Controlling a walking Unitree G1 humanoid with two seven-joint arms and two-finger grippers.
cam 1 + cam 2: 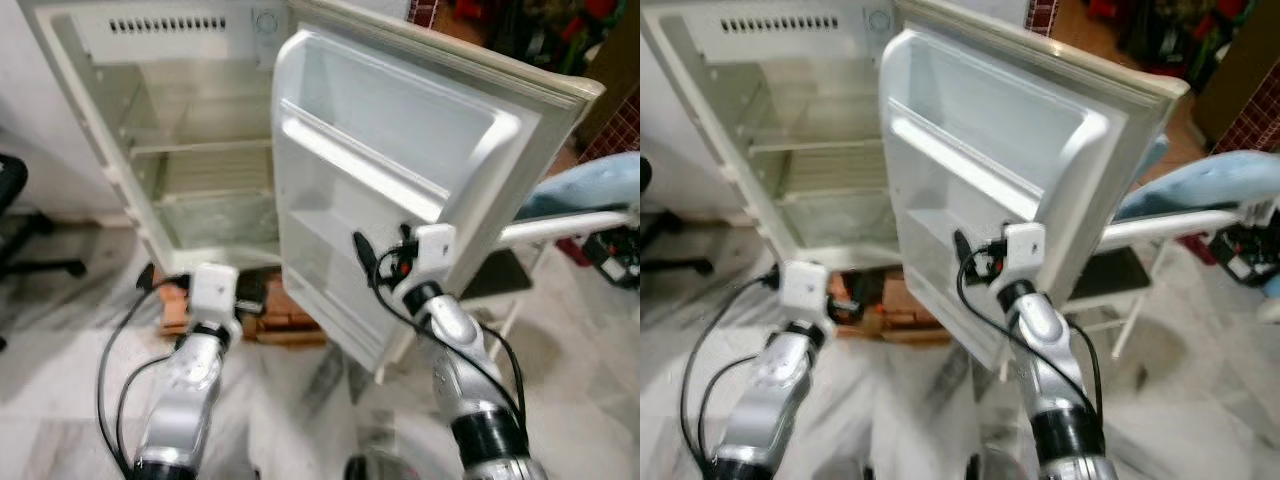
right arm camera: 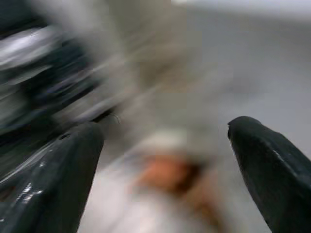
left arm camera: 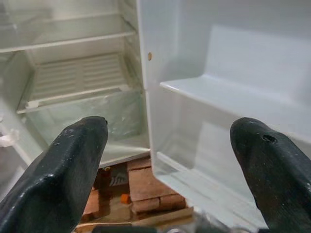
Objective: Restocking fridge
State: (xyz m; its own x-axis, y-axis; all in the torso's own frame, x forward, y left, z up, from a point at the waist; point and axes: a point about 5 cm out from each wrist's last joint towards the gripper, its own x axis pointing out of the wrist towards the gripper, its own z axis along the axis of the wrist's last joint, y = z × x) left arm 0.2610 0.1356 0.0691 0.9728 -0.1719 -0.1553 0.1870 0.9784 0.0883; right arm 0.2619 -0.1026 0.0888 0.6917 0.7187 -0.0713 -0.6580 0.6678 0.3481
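The left gripper [image 3: 167,160] has its fingers [image 3: 58,174] spread well apart with nothing between them, pointed at the lower part of the fridge [image 1: 160,150], near where the cabinet's bottom edge meets the swung-open door [image 1: 400,170]. The right gripper [image 2: 165,165] also has its fingers [image 2: 272,165] apart and empty; its wrist view is heavily blurred, so what lies ahead of it cannot be made out. From the head, the right arm's wrist [image 1: 425,255] sits just in front of the door's inner face, near its lower shelf, while the left wrist [image 1: 213,290] is lower, before the fridge's base. The fridge stands open, its white shelves and door racks bare, raised on a stack of bricks [image 1: 285,320] on the marble floor [image 1: 60,400]. A black chair base [image 1: 30,250] stands on the left, and a white folding chair [image 1: 540,260] on the right, behind the door.
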